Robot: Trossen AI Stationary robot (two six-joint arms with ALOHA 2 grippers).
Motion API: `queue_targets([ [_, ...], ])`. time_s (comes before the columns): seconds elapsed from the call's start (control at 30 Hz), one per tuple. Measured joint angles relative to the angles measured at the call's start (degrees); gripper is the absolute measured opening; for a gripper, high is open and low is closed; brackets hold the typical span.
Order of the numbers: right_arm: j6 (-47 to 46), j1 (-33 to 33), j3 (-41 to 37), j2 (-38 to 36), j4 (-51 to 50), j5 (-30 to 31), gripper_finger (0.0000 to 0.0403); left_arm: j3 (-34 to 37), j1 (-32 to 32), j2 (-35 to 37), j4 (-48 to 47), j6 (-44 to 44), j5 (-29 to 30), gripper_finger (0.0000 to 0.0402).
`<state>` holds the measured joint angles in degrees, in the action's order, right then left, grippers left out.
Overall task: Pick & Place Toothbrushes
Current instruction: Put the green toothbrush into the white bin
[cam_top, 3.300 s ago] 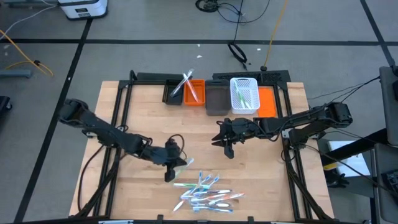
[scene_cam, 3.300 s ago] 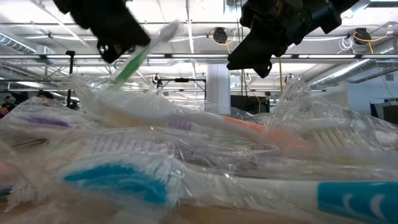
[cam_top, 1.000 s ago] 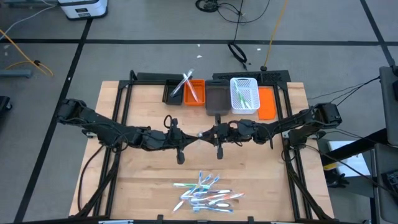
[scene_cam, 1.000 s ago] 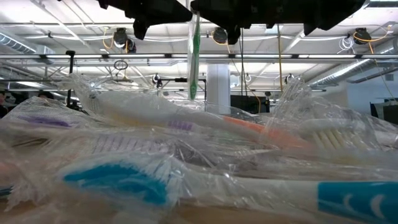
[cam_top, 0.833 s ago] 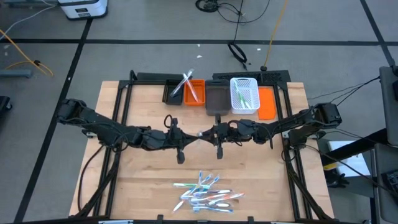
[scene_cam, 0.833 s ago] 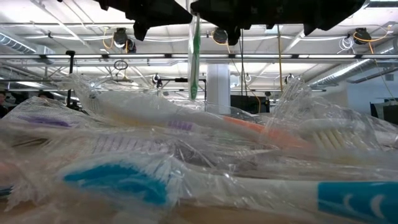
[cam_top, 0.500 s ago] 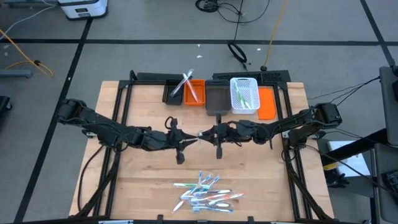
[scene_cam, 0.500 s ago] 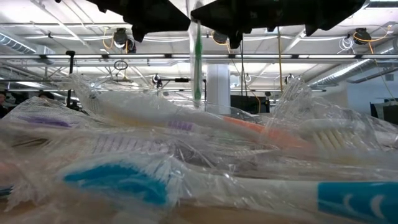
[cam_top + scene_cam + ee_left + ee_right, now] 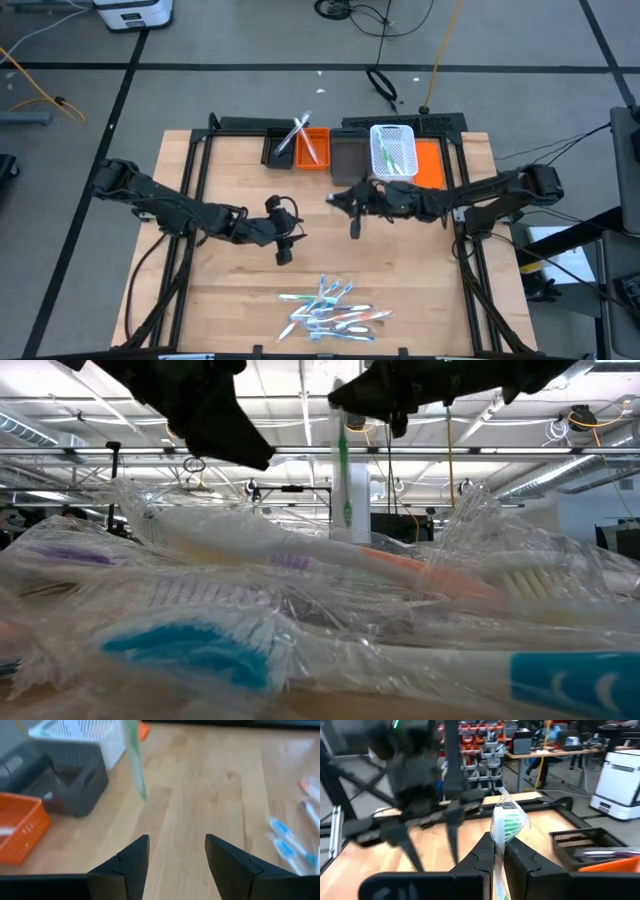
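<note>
The right tool sits just past desk centre toward 1 o'clock, clenched on a wrapped green brush that hangs upright below it. The left tool is at centre-left, fingers spread and holding nothing. The heap of wrapped brushes lies at 6 o'clock. The bins stand along 12 o'clock.

Two dark arms work over the tabletop, five bins line its far edge, two orange, two dark and one white, and the wrapped toothbrushes piled at its near edge overlap beyond counting
</note>
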<state>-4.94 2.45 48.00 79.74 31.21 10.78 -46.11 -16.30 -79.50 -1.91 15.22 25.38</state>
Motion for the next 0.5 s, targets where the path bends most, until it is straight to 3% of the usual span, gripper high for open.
queue_targets([
  [0.5,-1.5,-10.2,0.0,-14.8,-18.8,16.6,0.0013,0.0,-0.7,0.0,-2.1,0.1,-7.4,0.02],
])
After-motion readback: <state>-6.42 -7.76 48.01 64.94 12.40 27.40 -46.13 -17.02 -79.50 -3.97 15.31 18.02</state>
